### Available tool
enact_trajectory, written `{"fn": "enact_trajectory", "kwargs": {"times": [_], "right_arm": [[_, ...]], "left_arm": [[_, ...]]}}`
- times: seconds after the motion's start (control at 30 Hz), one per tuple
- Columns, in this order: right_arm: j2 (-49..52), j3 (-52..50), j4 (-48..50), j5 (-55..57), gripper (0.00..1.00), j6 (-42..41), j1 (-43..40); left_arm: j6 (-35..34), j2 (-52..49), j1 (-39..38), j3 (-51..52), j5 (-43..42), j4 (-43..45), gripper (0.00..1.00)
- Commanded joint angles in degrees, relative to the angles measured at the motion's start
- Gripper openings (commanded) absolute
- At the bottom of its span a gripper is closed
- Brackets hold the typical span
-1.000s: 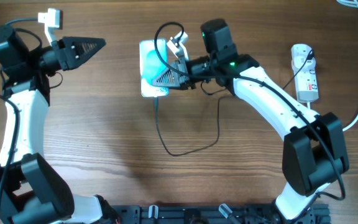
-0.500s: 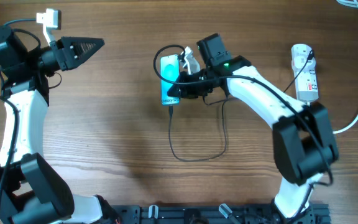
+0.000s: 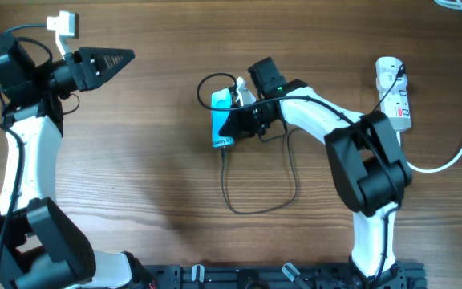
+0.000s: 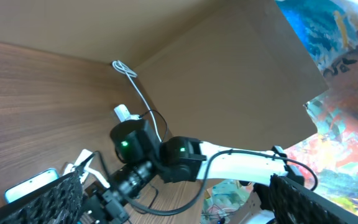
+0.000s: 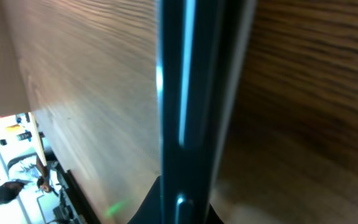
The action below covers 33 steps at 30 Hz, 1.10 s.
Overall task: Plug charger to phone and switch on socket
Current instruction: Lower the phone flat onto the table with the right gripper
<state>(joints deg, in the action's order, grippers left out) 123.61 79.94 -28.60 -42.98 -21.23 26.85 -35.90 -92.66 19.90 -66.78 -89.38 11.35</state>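
While somewhat tilted, phone [image 3: 220, 115] (turquoise) within right claw [image 3: 233, 122].

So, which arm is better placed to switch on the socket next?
Probably the right. The socket lies on the right, near that arm; the open left hand hangs far off on the left. But the right hand is shut on the phone and must let go first.
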Motion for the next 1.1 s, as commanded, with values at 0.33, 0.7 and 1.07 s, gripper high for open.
{"fn": "enact_trajectory", "kwargs": {"times": [0.33,0.7,1.07], "right_arm": [[2.82,0.02,1.14,-2.16,0.24,0.02,0.28],[2.84,0.02,0.87,3.37,0.41,0.07,0.28],[2.84,0.02,-0.17,9.68,0.50,0.02,0.31]], "left_arm": [[0.72,1.49,0.24,-1.01,-0.96,-0.02,1.00],[0.72,1.49,0.24,-1.01,-0.96,-0.02,1.00],[0.72,1.49,0.24,-1.01,-0.96,-0.02,1.00]]}}
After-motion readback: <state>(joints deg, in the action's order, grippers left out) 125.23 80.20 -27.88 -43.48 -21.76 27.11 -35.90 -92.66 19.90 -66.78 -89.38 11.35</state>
